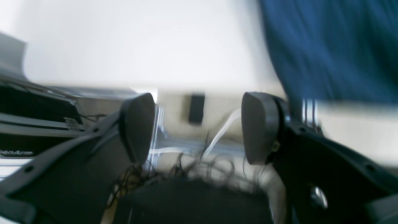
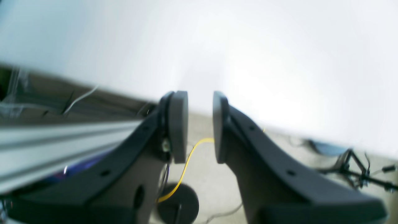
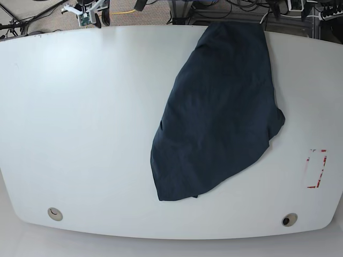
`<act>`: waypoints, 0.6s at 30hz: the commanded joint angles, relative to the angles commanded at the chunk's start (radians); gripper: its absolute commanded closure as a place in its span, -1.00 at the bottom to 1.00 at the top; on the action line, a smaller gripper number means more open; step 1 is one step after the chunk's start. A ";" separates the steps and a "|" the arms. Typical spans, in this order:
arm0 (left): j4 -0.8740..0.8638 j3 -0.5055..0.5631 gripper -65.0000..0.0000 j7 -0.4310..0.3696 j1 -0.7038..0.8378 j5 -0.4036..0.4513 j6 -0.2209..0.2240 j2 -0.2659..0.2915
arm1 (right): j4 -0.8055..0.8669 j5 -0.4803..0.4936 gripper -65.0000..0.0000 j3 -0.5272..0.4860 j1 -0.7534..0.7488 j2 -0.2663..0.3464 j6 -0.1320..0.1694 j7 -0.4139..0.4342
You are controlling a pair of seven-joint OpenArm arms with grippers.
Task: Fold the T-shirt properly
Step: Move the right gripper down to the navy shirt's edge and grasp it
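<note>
Shirt (image 3: 217, 112) spread loosely on the white table (image 3: 86, 118), right of centre in the base view; dark navy, plain, unfolded; long axis slanted, upper end at the far edge and seemingly draped just over it, lower end (image 3: 177, 187) toward the near edge; one sleeve (image 3: 275, 122) poking out on that view's right; lightly creased, no neat fold anywhere. Red-and-white rectangular mark (image 3: 315, 168) on the table right of the shirt, apart from it; two small round holes (image 3: 53, 213) (image 3: 289, 219) near the front edge. Gripper tips at the top edge of the base view, upper left and upper right.

Left gripper (image 1: 199, 127) blurred in its wrist view, fingers (image 1: 138, 127) well apart, nothing between them; held off the cloth, with shirt (image 1: 332, 49) up at the top right of that view, reaching the table edge there; white table (image 1: 140, 40) across the rest of the top; beyond the edge, floor, tangled dark cables (image 1: 199, 168) and a pale cable (image 1: 222, 132).

Right gripper (image 2: 200, 127) also blurred, fingers (image 2: 178, 124) parted by a narrow gap, gripping nothing; bare white table (image 2: 248, 46) filling the top of that view; below the edge, a pale rail (image 2: 62, 146) on the left, a yellow cable (image 2: 186, 168) seen through the gap, a round dark disc (image 2: 183, 202) on the floor.
</note>
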 joint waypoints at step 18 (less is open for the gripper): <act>-0.002 -0.206 -0.74 0.253 -0.305 -0.041 -0.216 -0.032 | 0.000 0.000 0.02 -0.322 0.336 -0.003 -0.005 -0.170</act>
